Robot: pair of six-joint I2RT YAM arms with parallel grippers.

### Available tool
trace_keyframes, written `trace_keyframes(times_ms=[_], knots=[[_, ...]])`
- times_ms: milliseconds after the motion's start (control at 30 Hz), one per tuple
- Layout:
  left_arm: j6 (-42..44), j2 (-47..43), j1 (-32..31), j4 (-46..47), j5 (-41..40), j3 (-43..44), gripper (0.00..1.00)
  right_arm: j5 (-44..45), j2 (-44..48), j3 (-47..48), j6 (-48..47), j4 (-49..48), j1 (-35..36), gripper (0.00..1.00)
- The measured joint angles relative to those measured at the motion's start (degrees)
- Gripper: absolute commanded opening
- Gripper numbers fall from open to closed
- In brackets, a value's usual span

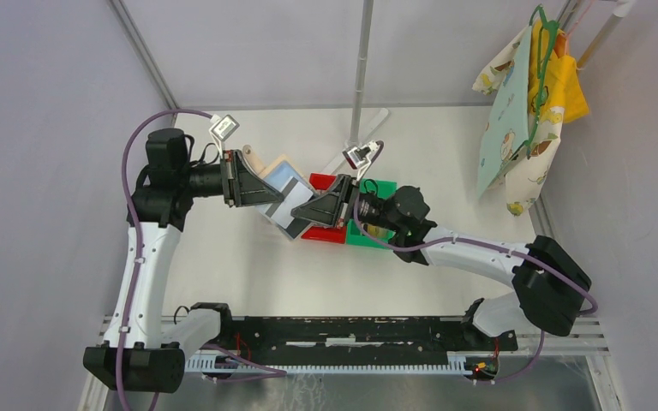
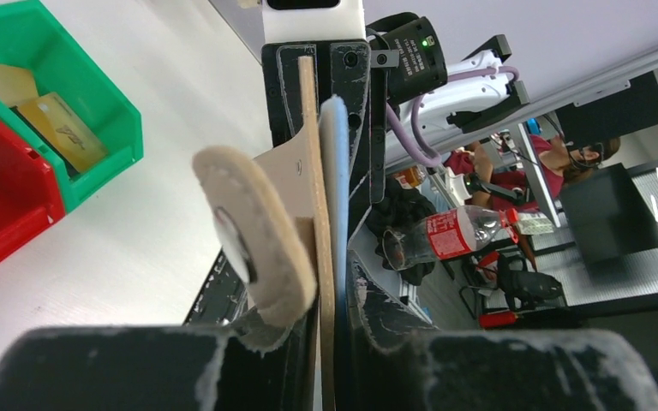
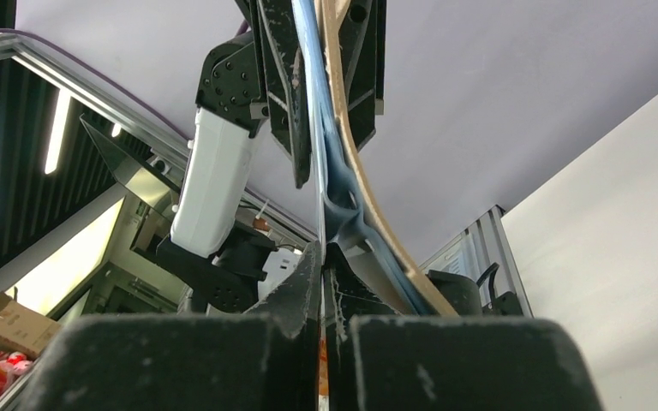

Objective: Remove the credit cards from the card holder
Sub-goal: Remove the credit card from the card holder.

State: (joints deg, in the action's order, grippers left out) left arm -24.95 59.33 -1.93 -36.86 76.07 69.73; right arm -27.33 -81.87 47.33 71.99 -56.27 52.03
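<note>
1. The left gripper (image 1: 259,182) is clamped on the small tan soft card holder with light blue inner pockets (image 1: 281,174). Its fingers squeeze the folded sides from both faces.
2. The card holder sits between the two arms, off the white worktop (image 1: 223,257). From above it's just left of the bins.
3. In the left wrist view you see it edge-on, and the round-ended snap flap (image 2: 248,240) is flopped out to one side.
4. The right gripper (image 1: 308,212) comes in from the opposite side with its fingers pressed fully together. They're pinching the thin edge of a silvery-white card (image 1: 290,212).
5. That card sticks out of the holder toward the right gripper. In the right wrist view its far end looks to be tucked in the blue pocket.
6. The green plastic bin (image 2: 94,73) has flat gold cards (image 2: 60,128) lying in it, one with a dark stripe.
7. The red plastic bin (image 2: 8,205) sits right up against the green one.
8. A patterned cloth (image 1: 523,111) hangs on a hanger at the back right, well away from all this.
</note>
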Motion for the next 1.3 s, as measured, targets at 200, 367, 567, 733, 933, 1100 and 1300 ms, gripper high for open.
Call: trace_keyframes(times_ms=[200, 367, 567, 733, 933, 1100, 1300], knots=[[0.0, 1.2, 0.0, -1.1, 1.1, 0.8, 0.13, 0.7, 2.2, -3.5, -0.1, -1.5, 0.0, 0.00], [0.1, 1.3, 0.0, -2.2, 2.1, 1.2, 0.10, 0.7, 2.7, -4.9, -0.2, -2.8, 0.1, 0.00], [0.6, 1.4, 0.0, -3.5, 2.6, 1.7, 0.02, 1.1, 3.9, -6.3, -0.3, -3.3, 0.1, 0.23], [0.7, 1.4, 0.0, -3.8, 2.5, 1.8, 0.02, 1.6, 2.4, -4.2, 0.2, -3.5, 0.7, 0.28], [1.3, 1.5, 0.0, -4.9, 2.5, 1.9, 0.02, 1.9, 0.7, -1.7, 1.3, -5.0, 1.6, 0.00], [2.7, 2.4, 0.0, -6.9, 2.4, 3.3, 0.02, 2.0, 1.6, -2.5, 0.6, -3.6, 1.6, 0.00], [5.8, 3.9, 0.0, -9.8, 2.3, 5.6, 0.02, 1.2, 9.3, -7.8, -3.8, 3.7, 0.9, 0.00]])
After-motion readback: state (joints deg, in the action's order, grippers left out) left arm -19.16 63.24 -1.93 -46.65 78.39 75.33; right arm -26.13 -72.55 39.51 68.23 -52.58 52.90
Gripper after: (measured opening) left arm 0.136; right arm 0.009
